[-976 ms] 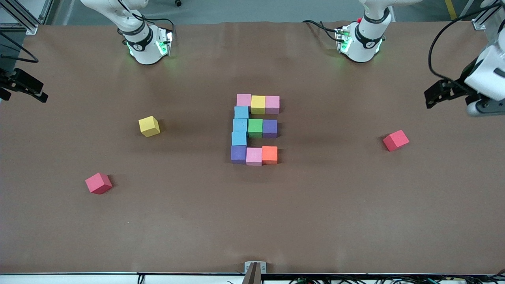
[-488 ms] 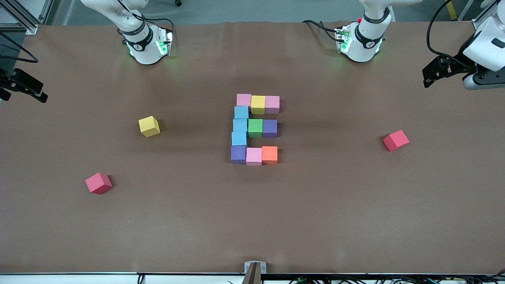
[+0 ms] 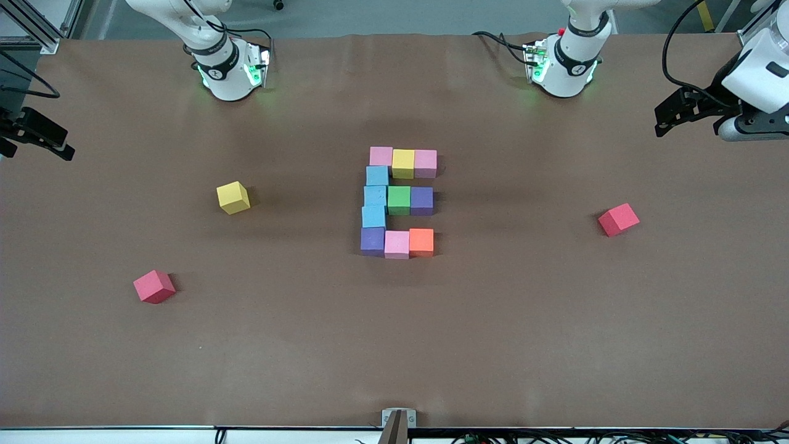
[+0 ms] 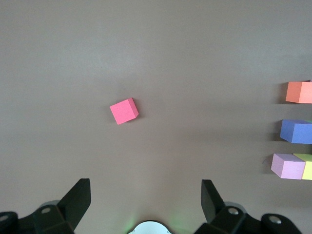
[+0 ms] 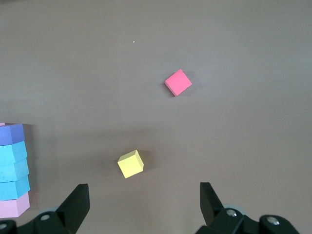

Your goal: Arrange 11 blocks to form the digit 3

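Observation:
The blocks form the digit 3 (image 3: 399,200) mid-table: a five-cube column of pink (image 3: 381,155), three light blue (image 3: 375,196) and purple (image 3: 372,240), with three bars off it: yellow (image 3: 403,163) and pink, green (image 3: 399,200) and purple, pink and orange (image 3: 421,242). My left gripper (image 3: 669,117) hangs open and empty over the left arm's end of the table; in its wrist view (image 4: 145,187) the bar ends (image 4: 299,92) show at the edge. My right gripper (image 3: 43,135) (image 5: 144,187) waits open over the right arm's end, with the blue column (image 5: 13,168) in sight.
A loose yellow cube (image 3: 233,197) (image 5: 130,164) lies toward the right arm's end. A red cube (image 3: 154,287) (image 5: 178,82) lies nearer the front camera than it. Another red cube (image 3: 618,219) (image 4: 124,110) lies toward the left arm's end. Bare brown table surrounds the figure.
My left gripper has drawn back, away from the red cube, toward the left arm's corner of the table. The right arm and all cubes stayed put.

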Controlling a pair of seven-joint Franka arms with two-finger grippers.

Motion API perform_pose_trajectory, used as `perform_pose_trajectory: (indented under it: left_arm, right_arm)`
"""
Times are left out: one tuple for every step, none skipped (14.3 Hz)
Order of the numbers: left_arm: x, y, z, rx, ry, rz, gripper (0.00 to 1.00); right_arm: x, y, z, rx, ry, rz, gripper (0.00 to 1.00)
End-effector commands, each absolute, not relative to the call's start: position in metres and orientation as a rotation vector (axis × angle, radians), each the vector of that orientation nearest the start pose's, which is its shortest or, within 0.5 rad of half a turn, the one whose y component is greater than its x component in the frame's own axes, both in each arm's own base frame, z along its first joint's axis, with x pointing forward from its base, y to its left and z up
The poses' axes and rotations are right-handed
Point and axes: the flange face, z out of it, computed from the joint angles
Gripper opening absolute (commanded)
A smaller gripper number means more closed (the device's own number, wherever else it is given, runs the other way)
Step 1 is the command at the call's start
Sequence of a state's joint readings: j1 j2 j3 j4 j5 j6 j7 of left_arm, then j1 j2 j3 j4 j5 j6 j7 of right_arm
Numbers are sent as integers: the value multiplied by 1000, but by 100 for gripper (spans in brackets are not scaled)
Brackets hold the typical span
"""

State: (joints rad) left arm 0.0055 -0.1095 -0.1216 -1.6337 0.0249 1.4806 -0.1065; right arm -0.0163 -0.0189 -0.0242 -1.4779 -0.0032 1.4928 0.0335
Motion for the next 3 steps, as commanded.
perform_pose_trajectory:
  left_arm:
    - [510, -57, 647, -3121, 32, 46, 100]
    - [513, -58, 647, -3122, 34, 44, 100]
    - [514, -59, 649, -3122, 37, 37, 100]
  right_arm:
    - [540, -23, 673, -3140, 123, -60, 100]
    - [540, -24, 673, -3140, 123, -60, 100]
    - [541, -23, 674, -3140, 121, -63, 100]
